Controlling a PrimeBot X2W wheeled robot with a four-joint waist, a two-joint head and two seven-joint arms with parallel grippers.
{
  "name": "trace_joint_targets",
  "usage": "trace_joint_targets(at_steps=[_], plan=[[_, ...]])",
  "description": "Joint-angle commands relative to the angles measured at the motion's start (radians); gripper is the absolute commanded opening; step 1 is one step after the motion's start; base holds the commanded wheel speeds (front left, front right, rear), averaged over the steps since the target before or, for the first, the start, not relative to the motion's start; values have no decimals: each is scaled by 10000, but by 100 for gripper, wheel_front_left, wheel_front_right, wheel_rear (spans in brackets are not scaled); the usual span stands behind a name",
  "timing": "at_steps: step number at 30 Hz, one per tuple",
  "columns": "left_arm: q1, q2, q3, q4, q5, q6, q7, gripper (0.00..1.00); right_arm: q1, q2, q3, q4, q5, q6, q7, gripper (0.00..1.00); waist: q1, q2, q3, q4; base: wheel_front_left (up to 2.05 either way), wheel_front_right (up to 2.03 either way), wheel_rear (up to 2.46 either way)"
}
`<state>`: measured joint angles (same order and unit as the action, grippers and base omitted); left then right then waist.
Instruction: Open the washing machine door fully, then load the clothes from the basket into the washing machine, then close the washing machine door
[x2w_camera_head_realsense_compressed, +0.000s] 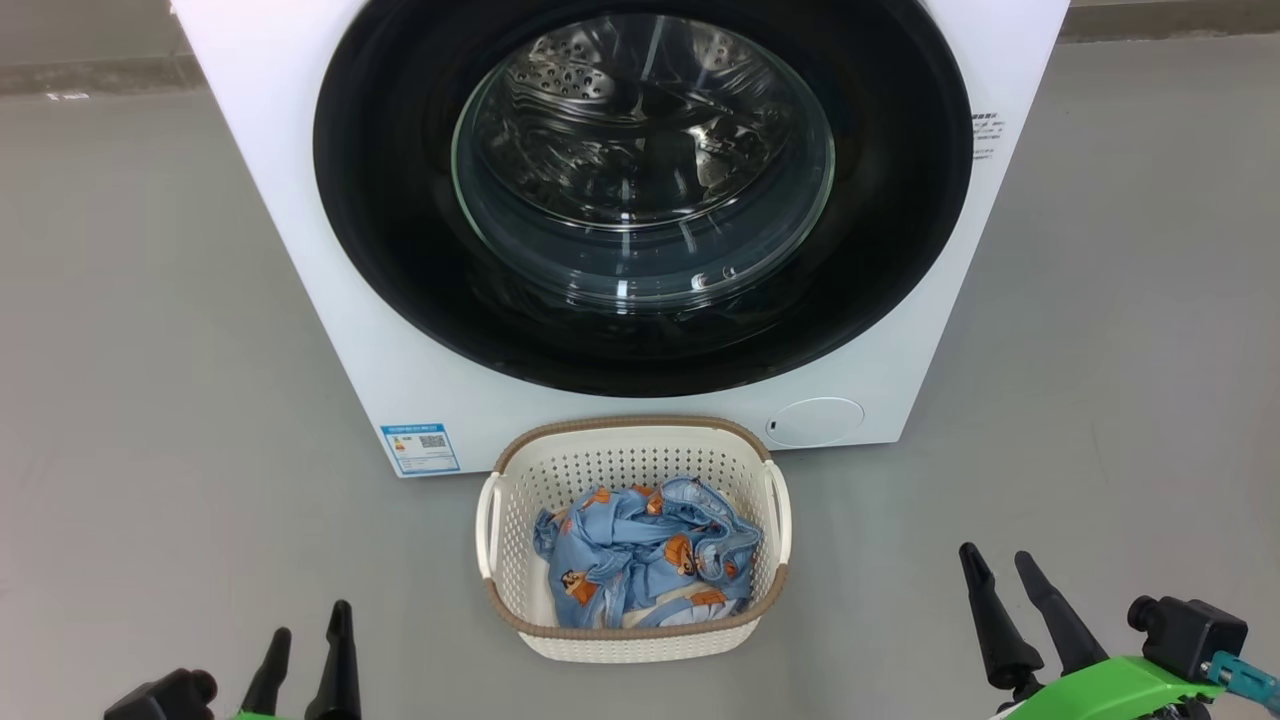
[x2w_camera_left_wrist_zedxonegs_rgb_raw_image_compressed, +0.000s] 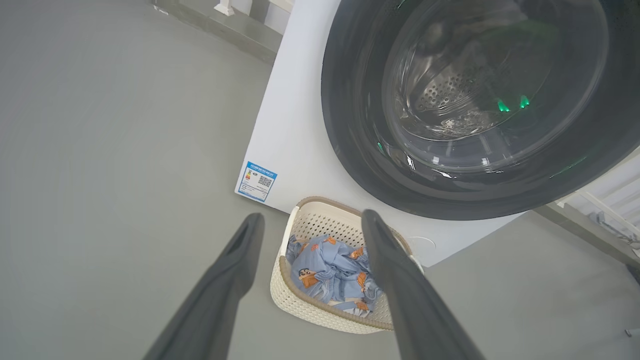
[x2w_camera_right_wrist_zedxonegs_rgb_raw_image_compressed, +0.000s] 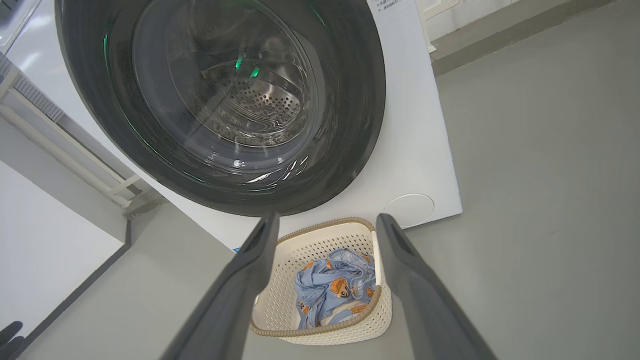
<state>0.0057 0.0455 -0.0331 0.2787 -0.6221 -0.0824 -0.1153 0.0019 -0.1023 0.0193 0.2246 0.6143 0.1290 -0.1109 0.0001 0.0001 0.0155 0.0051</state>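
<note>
Black, tapered fingers of the left gripper (x2w_camera_head_realsense_compressed: 311, 622) rose at the lower left of the head view, spread wide with nothing between them and pointing ahead toward the machine. At the lower right the right gripper (x2w_camera_head_realsense_compressed: 995, 553) stood equally wide and empty, its fingers leaning slightly to the left, with a green fitting on the wrist behind them. Both hung above the grey floor (x2w_camera_head_realsense_compressed: 150, 320), well apart from everything else. Between and just beyond them the basket (x2w_camera_head_realsense_compressed: 632, 424) sat on the floor. Its long axis appeared to run side to side, parallel with the machine's front, with a white handle at each end. The clothes (x2w_camera_head_realsense_compressed: 645, 555) lay crumpled inside it, blue with orange figures, bunched toward the near wall and below the brown rim. Just behind the basket stood the washing machine (x2w_camera_head_realsense_compressed: 330, 330), its front facing the robot. A blue energy label (x2w_camera_head_realsense_compressed: 420, 448) sat at the lower left corner and a small round flap (x2w_camera_head_realsense_compressed: 815, 421) at the lower right. The washing machine door (x2w_camera_head_realsense_compressed: 400, 250) lay shut against the front, and the perforated steel drum (x2w_camera_head_realsense_compressed: 590, 75) showed through its glass.
</note>
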Motion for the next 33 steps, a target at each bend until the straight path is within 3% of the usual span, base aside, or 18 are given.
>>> trace_joint_targets(at_steps=[1, 12, 33], plan=[[-103, 208, 159, -206, 353, 50, -129, 100, -163, -176, 187, -221, -384, 11, -182, 100, -1, -1, 0, 1, 0, 0, 0], [10, 312, 86, -372, 1773, 224, -483, 100, -148, -236, 266, -412, -2310, 13, -534, 100, -1, -1, -30, 15, 0, 0, 0], [290, 270, 278, -862, 4221, 311, -1071, 100, 272, -12, -109, -970, -4945, 16, -1118, 100, -1, -1, -40, -136, 0, 0, 0]])
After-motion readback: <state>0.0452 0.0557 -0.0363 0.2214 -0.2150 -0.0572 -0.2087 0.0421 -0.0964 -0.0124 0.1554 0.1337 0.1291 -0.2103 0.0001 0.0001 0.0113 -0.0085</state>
